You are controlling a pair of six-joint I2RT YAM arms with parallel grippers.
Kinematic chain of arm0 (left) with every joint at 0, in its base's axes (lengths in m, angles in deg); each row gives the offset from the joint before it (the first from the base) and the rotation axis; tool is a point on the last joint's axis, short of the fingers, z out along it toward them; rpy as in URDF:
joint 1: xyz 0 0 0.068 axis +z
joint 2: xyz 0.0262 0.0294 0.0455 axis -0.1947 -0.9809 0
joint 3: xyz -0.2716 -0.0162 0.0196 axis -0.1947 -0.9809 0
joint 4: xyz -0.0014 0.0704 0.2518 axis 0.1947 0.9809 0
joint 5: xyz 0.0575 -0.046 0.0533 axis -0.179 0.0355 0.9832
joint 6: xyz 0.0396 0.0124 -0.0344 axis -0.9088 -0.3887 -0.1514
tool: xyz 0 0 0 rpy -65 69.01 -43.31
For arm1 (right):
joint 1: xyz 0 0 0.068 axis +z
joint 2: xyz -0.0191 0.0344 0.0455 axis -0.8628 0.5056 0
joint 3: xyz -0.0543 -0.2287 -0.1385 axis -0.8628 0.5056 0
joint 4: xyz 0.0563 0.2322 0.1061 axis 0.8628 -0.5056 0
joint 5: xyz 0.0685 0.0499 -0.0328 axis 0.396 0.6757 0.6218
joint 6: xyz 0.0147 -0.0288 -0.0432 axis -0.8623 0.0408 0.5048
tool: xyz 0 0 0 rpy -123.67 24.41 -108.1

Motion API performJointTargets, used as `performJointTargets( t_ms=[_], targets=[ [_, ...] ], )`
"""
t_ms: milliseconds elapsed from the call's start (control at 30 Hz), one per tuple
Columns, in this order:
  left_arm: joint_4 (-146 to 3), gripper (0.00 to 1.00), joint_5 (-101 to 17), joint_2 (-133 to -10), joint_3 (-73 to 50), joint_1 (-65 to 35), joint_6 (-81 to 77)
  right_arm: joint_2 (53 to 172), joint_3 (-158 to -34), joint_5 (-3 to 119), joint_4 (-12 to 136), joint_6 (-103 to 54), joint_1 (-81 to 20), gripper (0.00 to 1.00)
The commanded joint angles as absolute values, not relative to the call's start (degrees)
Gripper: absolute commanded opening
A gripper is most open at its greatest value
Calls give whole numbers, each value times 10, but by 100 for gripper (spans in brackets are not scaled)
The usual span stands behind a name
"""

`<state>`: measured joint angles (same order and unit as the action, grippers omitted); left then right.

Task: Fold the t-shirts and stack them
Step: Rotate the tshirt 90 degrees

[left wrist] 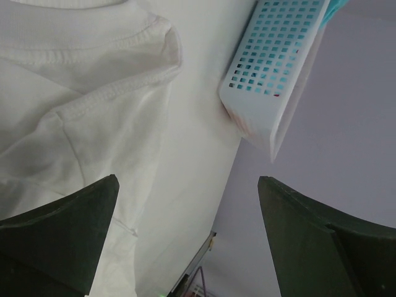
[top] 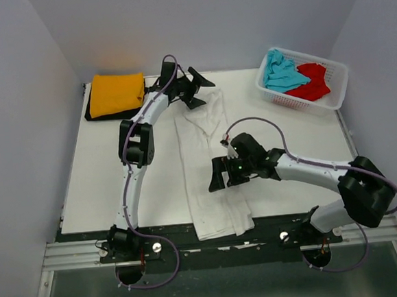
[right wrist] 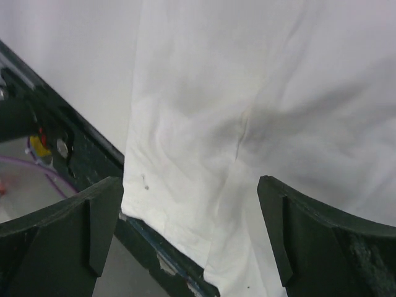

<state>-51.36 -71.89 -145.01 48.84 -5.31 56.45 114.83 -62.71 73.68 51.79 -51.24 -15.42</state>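
Note:
A white t-shirt [top: 210,168] lies folded lengthwise into a long strip down the middle of the table, its lower end hanging over the near edge. My left gripper [top: 195,88] is open and empty above the shirt's far end; the left wrist view shows the collar [left wrist: 93,93]. My right gripper [top: 222,174] is open and empty over the strip's lower half, seen in the right wrist view [right wrist: 204,124]. A folded orange-yellow shirt [top: 116,93] lies on a black one [top: 89,116] at the far left. Turquoise [top: 282,73] and red [top: 311,81] shirts lie in the basket.
The white lattice basket [top: 338,89] stands at the far right corner, also in the left wrist view [left wrist: 272,68]. The table's dark front rail [right wrist: 74,154] runs under the shirt's hanging end. Grey walls close in on three sides.

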Motion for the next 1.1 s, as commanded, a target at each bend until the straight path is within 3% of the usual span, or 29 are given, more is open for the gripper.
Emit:
performJointTargets(
  t_ms=[0, 100, 233, 400, 567, 767, 1067],
  targets=[
    [-536, 99, -740, -1375, 497, -42, 517, 1075, -698, 531, 438, -462, -152, 100],
    [-533, 99, -743, -1284, 451, -44, 453, 1078, -726, 456, 449, -452, -153, 100],
    [-548, 99, -704, -1110, 253, -44, 370, 1154, -793, 362, 484, -456, -158, 100],
    [-542, 99, -535, -892, -47, -44, 318, 1299, -908, 418, 516, -452, -206, 100],
    [-565, 99, -446, -749, -294, -46, 342, 1447, -1033, 408, 519, -415, -214, 100],
    [-567, 98, -444, -689, -425, -67, 341, 1596, -1155, 376, 504, -391, -216, 100],
    [-538, 99, -426, -639, -467, -114, 317, 1743, -1289, 262, 408, -462, -266, 100]
  ],
)
